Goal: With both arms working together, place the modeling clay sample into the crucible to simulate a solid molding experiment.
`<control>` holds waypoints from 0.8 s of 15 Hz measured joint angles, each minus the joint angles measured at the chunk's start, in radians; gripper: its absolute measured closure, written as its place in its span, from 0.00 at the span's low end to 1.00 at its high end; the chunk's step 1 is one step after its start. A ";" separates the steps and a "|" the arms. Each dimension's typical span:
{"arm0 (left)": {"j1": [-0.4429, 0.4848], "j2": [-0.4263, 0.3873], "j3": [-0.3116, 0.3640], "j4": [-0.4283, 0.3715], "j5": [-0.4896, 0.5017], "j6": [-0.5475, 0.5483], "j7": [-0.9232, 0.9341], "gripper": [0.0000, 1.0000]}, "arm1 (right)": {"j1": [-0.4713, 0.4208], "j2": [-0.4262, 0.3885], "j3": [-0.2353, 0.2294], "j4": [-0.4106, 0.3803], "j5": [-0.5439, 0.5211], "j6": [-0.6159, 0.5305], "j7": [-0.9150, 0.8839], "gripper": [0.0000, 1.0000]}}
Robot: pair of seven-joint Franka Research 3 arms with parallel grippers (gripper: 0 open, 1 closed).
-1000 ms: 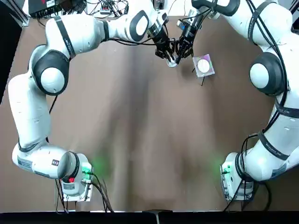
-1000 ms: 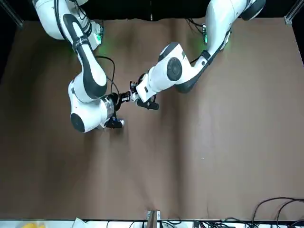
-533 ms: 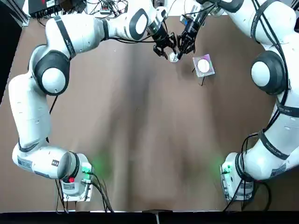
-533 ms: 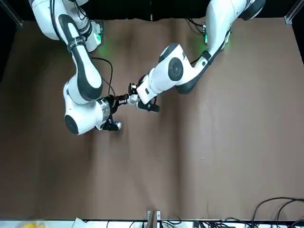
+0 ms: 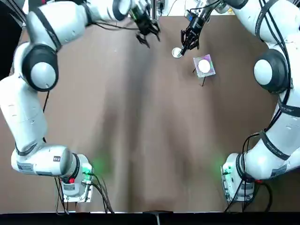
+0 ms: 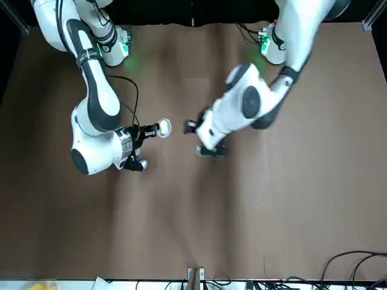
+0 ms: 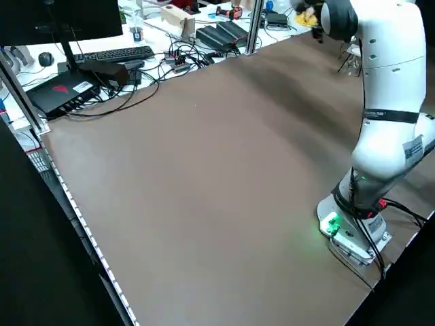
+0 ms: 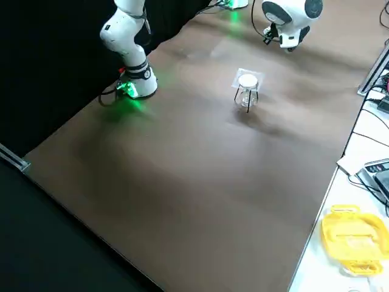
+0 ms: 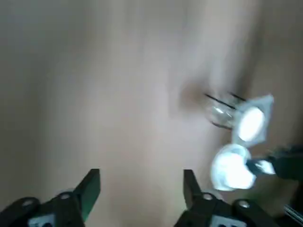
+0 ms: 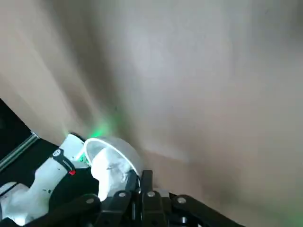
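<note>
The crucible [image 5: 176,52] is a small white cup held well above the table at the far centre. My right gripper [image 5: 183,47] is shut on its rim; the right wrist view shows the fingers [image 10: 142,182] pinching the cup wall. Inside the rim lies a whitish lump that looks like the modeling clay sample [image 10: 111,169]. My left gripper [image 5: 146,35] is well to the left of the cup, blurred, open [image 9: 139,189] with nothing between its fingers. The cup [image 9: 232,166] also shows from there, and in the front view [image 6: 163,127].
A square silvery mesh plate [image 5: 204,65] with a white disc on it stands on thin dark legs just right of the cup [image 8: 247,80]. Cables and equipment [image 7: 102,68] line the far table edge. A yellow object [image 8: 349,234] lies off the table.
My left gripper has pulled away from the crucible towards the far left and stands open. My right gripper keeps hold of the crucible and has shifted it slightly farther away.
</note>
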 joint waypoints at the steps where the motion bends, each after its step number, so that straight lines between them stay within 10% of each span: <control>1: 0.045 -0.018 -0.001 0.001 0.050 -0.036 0.008 0.21 | -0.009 0.000 -0.003 0.005 0.000 0.000 0.000 0.94; 5: 0.231 -0.077 -0.004 0.002 0.328 -0.214 0.101 0.00 | -0.106 0.000 -0.012 0.017 -0.087 0.000 -0.025 0.94; 12: 0.434 -0.217 -0.003 0.011 0.375 -0.437 0.426 0.00 | -0.187 0.004 -0.015 -0.009 -0.256 -0.002 -0.119 0.94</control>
